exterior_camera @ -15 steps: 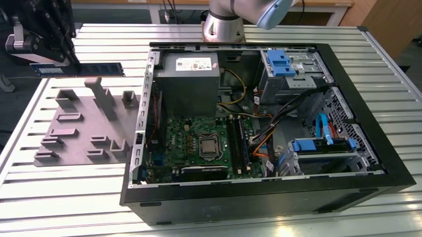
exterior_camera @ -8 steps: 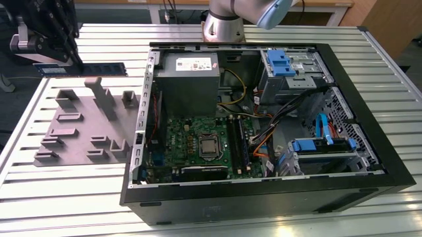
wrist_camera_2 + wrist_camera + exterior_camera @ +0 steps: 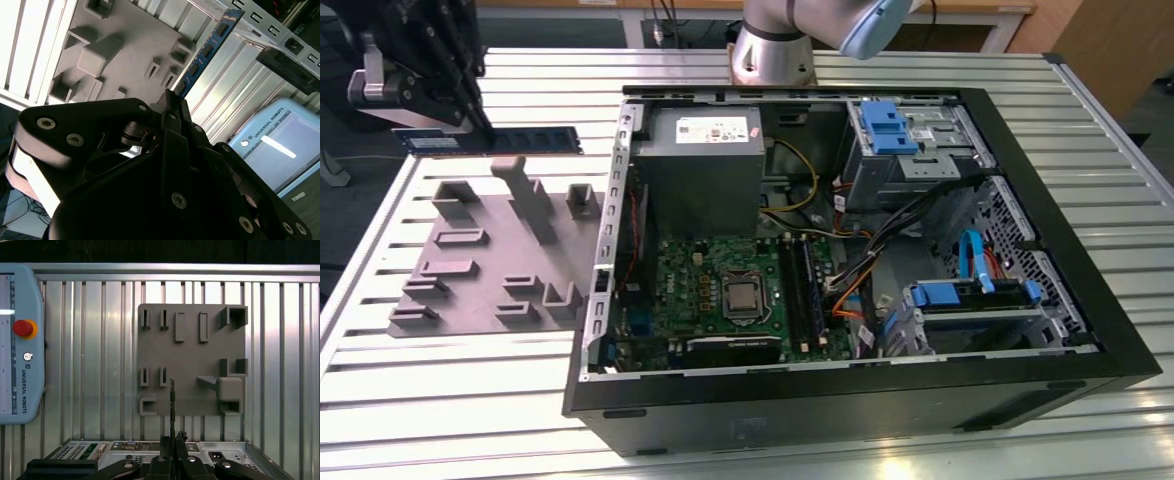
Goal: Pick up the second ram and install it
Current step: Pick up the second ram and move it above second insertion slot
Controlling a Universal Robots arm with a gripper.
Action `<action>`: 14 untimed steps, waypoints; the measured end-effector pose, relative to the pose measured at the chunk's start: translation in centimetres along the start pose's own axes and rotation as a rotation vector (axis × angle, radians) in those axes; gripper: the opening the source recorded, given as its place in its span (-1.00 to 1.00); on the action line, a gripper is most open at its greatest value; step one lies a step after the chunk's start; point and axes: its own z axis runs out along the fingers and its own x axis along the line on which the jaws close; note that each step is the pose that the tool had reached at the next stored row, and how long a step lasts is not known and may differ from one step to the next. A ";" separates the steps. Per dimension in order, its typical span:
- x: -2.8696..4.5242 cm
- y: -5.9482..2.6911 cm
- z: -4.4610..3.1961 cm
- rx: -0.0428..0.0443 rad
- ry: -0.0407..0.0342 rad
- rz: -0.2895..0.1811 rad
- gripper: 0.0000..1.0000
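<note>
The second ram [image 3: 494,140] is a thin blue-green stick with black chips, held level in the air above the table at the exterior view's far left. My gripper [image 3: 443,122] is shut around the middle of it. In the second wrist view the second ram [image 3: 205,50] sticks out from the gripper [image 3: 172,102] over the grey fixture. In the first wrist view I see the second ram [image 3: 172,400] edge-on, rising from the gripper [image 3: 173,437]. The green motherboard [image 3: 720,290] lies inside the open computer case [image 3: 854,405], with dark memory slots [image 3: 798,290] beside the processor.
A grey plastic fixture [image 3: 494,260] with upright blocks lies on the slatted metal table [image 3: 440,400], left of the case. A grey power supply [image 3: 704,150] and blue drive brackets [image 3: 887,125] sit in the case. A teach pendant [image 3: 20,340] rests on the table.
</note>
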 end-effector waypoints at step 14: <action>0.00 -0.38 0.00 0.0001 0.0000 0.000 -0.72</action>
